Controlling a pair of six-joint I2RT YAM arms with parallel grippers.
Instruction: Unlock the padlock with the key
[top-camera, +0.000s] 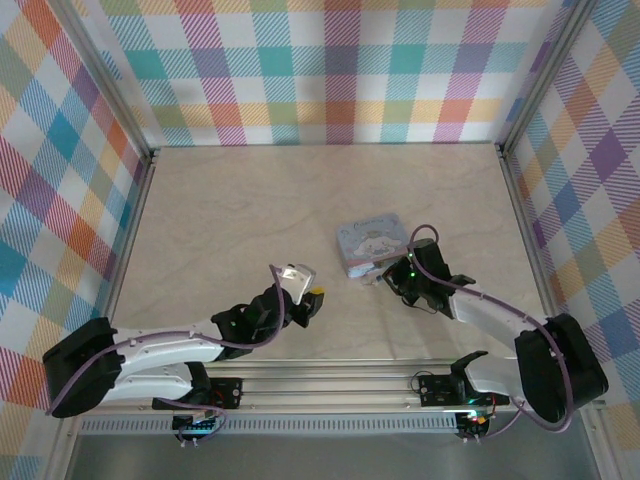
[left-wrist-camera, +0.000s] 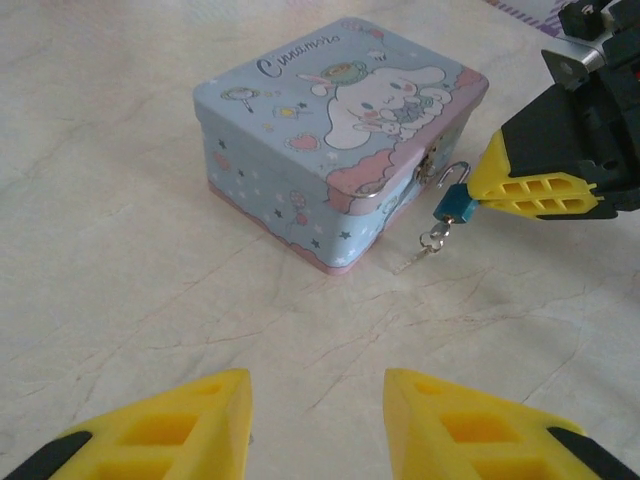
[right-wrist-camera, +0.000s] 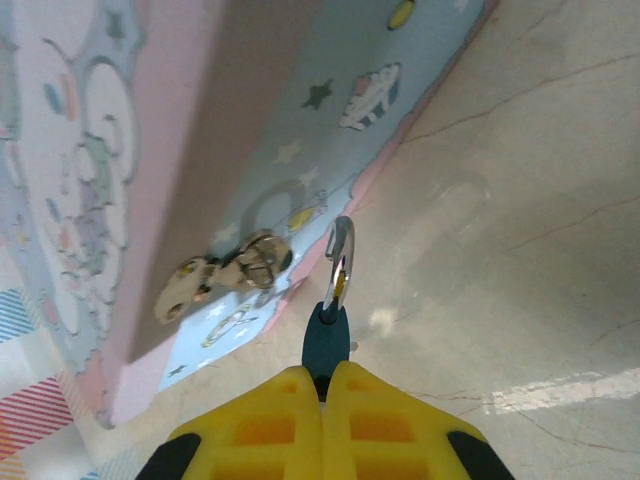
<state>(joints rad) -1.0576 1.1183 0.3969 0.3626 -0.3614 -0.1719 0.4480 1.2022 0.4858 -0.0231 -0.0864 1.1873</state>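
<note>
Here right pincer (right-wrist-camera: 325, 378) pinches padlock (right-wrist-camera: 327, 338); left pincer (left-wrist-camera: 318, 405) half-open.

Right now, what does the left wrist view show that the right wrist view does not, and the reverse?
Left wrist view: the lid of the tin with the cartoon dog, the key dangling under the padlock, and the left fingers, apart and empty. Right wrist view: a close look at the metal latch beside the shackle; whether the shackle passes through it I cannot tell. Both: the tin, the padlock, and the right fingers shut on its body.
</note>
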